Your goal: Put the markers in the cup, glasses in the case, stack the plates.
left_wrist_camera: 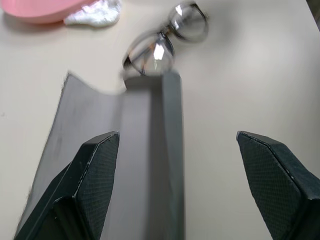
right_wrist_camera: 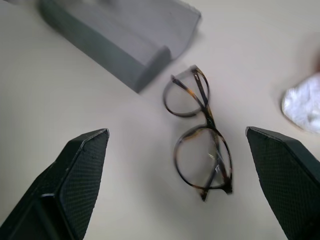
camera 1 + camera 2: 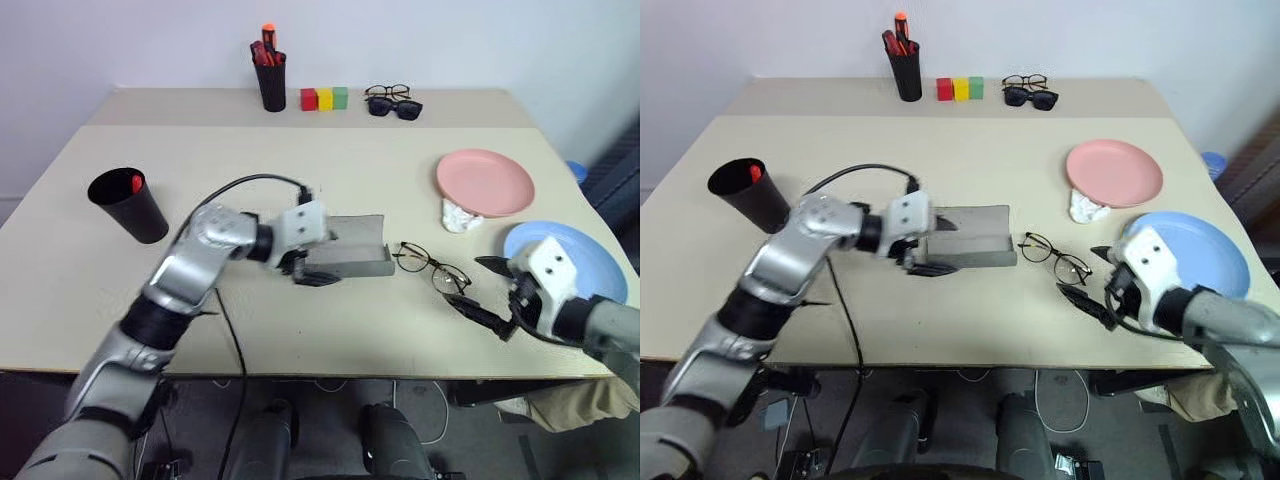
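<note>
Left tool point(image 3: 312, 272), fingers apart, sits at the left end of the open grey case point(image 3: 355, 250) at frame centre. Right tool point(image 3: 487, 290), fingers apart, hovers lower right, just beside the glasses point(image 3: 432, 264), which lie on the surface point(image 3: 300, 170) right of the case

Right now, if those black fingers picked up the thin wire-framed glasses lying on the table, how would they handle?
The thin dark wire-framed glasses with clear lenses look light and probably fragile: the frame is slender, so a hard squeeze might bend it. They lie flat with arms folded, so they should slide rather than roll. The right fingers stand wide open on either side of them.
</note>
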Controlling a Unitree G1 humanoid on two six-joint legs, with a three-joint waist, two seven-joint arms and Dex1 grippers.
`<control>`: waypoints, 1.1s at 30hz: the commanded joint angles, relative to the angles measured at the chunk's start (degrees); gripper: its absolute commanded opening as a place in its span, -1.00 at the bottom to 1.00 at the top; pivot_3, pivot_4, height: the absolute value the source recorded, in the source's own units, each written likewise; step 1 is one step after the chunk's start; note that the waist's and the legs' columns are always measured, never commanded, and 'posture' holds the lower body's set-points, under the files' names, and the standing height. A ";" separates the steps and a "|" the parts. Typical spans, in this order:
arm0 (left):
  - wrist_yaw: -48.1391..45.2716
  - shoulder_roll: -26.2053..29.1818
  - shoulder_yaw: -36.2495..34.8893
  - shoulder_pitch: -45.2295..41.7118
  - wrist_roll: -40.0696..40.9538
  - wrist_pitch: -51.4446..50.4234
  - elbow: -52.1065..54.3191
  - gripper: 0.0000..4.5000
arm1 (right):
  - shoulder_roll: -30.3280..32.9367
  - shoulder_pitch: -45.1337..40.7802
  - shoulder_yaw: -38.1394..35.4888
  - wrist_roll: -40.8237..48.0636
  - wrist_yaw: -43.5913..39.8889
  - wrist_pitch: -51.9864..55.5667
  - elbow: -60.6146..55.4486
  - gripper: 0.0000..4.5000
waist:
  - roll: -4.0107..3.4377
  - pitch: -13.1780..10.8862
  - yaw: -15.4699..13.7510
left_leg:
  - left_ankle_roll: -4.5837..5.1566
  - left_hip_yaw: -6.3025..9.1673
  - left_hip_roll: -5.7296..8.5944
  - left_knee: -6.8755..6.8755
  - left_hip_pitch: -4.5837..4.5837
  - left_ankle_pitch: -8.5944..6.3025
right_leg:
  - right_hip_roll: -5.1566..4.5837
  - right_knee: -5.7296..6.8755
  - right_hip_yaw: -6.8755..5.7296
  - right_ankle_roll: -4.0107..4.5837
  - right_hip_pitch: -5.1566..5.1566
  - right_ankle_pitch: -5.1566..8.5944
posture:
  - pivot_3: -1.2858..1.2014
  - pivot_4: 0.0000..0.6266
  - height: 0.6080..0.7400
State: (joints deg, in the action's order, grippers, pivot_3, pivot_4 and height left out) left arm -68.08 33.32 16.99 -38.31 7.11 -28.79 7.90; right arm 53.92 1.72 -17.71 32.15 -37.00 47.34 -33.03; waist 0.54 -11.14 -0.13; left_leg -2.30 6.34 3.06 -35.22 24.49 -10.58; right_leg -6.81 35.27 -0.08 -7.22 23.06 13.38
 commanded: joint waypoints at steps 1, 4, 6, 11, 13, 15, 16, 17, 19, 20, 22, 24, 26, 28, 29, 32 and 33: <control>-2.18 2.40 -6.98 3.29 7.33 -0.28 5.17 0.70 | 4.86 -10.73 9.03 -2.48 2.14 8.94 -0.08 1.00 | -0.04 -0.02 -0.12 | 0.00 -0.01 0.00 -0.03 0.03 0.00 | 0.00 -0.02 0.00 -0.01 0.01 0.00 | 0.03 -0.52 0.98; 2.78 -1.20 -14.44 10.45 9.82 11.50 5.68 0.70 | 3.87 -20.85 15.87 -3.18 3.16 14.79 3.47 1.00 | -0.03 0.00 -0.25 | 0.00 -0.04 -0.09 0.00 0.06 -0.01 | -0.05 -0.10 0.01 -0.01 0.03 0.01 | 0.03 -0.52 0.98; 1.35 0.66 -15.38 13.50 10.41 12.45 6.25 0.70 | 2.11 -26.56 20.14 -4.84 4.38 18.15 7.05 1.00 | 0.05 -0.03 -0.39 | 0.00 -0.05 -0.07 0.06 0.06 -0.01 | -0.09 -0.14 0.01 -0.01 0.03 0.01 | 0.03 -0.52 0.98; -8.06 5.13 -17.79 13.94 20.14 8.81 1.96 0.70 | 0.57 -34.99 28.34 -8.37 4.43 22.62 13.37 1.00 | 0.03 -0.04 -0.56 | 0.00 -0.04 0.08 0.00 0.39 0.00 | -0.05 -0.11 -0.03 -0.01 0.32 0.01 | 0.03 -0.52 0.98; -8.86 6.38 -17.69 13.56 19.25 10.49 -0.52 0.70 | 0.38 -37.44 30.34 -9.54 4.44 24.45 15.31 1.00 | 0.02 -0.04 -0.42 | 0.02 -0.06 0.10 -0.04 0.41 0.01 | -0.05 -0.09 -0.03 0.00 0.35 -0.02 | 0.03 -0.52 0.98; -9.44 7.31 -17.61 14.18 19.68 10.82 -0.23 0.70 | 0.95 -38.72 30.90 -9.97 3.84 25.86 16.23 1.00 | 0.02 -0.04 -0.32 | 0.03 -0.06 0.10 -0.05 0.41 0.02 | -0.01 -0.06 -0.03 0.00 0.36 -0.03 | 0.03 -0.52 0.98; -9.19 7.54 -17.81 14.56 20.14 10.47 0.31 0.70 | 1.39 -39.19 30.97 -10.12 3.49 26.54 16.48 1.00 | 0.02 -0.04 -0.32 | 0.03 -0.06 0.09 -0.04 0.41 0.02 | -0.01 -0.05 -0.03 0.00 0.36 -0.03 | 0.03 -0.52 0.98; -8.92 7.66 -17.98 14.93 20.45 10.31 0.76 0.70 | 1.64 -39.49 30.97 -10.31 3.30 27.19 16.69 1.00 | 0.02 -0.04 -0.30 | 0.03 -0.05 0.09 -0.03 0.41 0.02 | 0.00 -0.06 -0.03 0.00 0.37 -0.03 | 0.03 -0.52 0.98; -8.37 7.80 -18.11 15.72 20.72 10.33 1.42 0.70 | 1.94 -39.66 30.94 -10.64 2.97 27.67 17.00 1.00 | 0.02 -0.04 -0.23 | 0.03 -0.06 0.09 0.00 0.41 0.02 | 0.00 -0.06 -0.03 -0.02 0.39 -0.03 | 0.03 -0.52 0.98; -8.42 8.03 -18.07 16.34 20.86 10.36 1.80 0.70 | 1.97 -39.58 31.00 -10.78 2.80 27.70 17.09 1.00 | 0.02 -0.04 -0.18 | 0.03 -0.06 0.08 0.01 0.41 0.02 | 0.00 -0.06 -0.03 -0.03 0.39 -0.03 | 0.03 -0.52 0.98; -8.31 8.30 -18.03 17.17 20.96 10.60 2.32 0.70 | 2.10 -39.32 31.26 -11.04 2.33 27.58 17.16 1.00 | 0.02 -0.04 -0.09 | 0.03 -0.05 0.07 0.03 0.41 0.02 | 0.02 -0.04 -0.03 -0.03 0.41 -0.03 | 0.03 -0.52 0.98; -8.16 8.50 -18.03 17.35 21.07 10.66 2.46 0.70 | 2.36 -39.06 31.48 -11.28 1.70 27.35 17.13 1.00 | 0.02 -0.04 -0.04 | 0.03 -0.06 0.07 0.02 0.41 0.02 | 0.03 -0.02 -0.03 -0.03 0.41 -0.03 | 0.03 -0.52 0.98; -7.96 8.56 -18.05 17.09 21.11 10.66 2.18 0.70 | 2.52 -39.07 31.57 -11.50 1.20 27.16 17.18 1.00 | 0.02 -0.04 0.01 | 0.03 -0.05 0.07 -0.01 0.41 0.02 | 0.03 0.00 -0.03 -0.02 0.41 -0.03 | 0.03 -0.52 0.98; -7.79 8.60 -17.94 16.89 21.07 10.72 1.98 0.70 | 2.51 -39.34 31.75 -11.85 0.83 26.85 17.58 1.00 | 0.02 -0.04 0.03 | 0.03 -0.06 0.07 -0.03 0.41 0.02 | 0.03 0.00 -0.03 -0.01 0.40 -0.04 | 0.03 -0.52 0.98; -7.78 8.60 -17.80 16.95 20.97 10.94 2.06 0.70 | 2.42 -39.51 31.88 -12.11 0.64 26.58 17.93 1.00 | 0.02 -0.04 0.04 | 0.04 -0.06 0.07 -0.03 0.41 0.03 | 0.03 0.00 -0.03 -0.01 0.40 -0.04 | 0.03 -0.52 0.98; -7.71 8.68 -17.74 17.43 21.10 10.94 2.66 0.70 | 1.92 -39.95 32.21 -12.75 0.15 26.02 18.56 1.00 | 0.02 -0.04 0.06 | 0.04 -0.06 0.07 -0.03 0.41 0.03 | 0.03 0.00 -0.03 -0.01 0.40 -0.04 | 0.03 -0.52 0.98; -7.74 8.75 -17.74 17.54 21.02 11.08 2.73 0.70 | 1.81 -40.01 32.30 -12.91 0.03 25.94 18.66 1.00 | 0.02 -0.04 0.08 | 0.04 -0.06 0.07 -0.02 0.41 0.03 | 0.03 0.00 -0.03 -0.01 0.41 -0.04 | 0.03 -0.52 0.98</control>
State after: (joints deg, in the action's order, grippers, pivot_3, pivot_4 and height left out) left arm -75.83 41.20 0.55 -20.78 26.89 -18.51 8.61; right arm 55.17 -36.90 15.16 20.14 -36.53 74.23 -13.79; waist 0.56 -11.17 -0.05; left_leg -2.26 6.29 3.13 -35.23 24.89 -10.55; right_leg -6.78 35.27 -0.10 -7.23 23.47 13.34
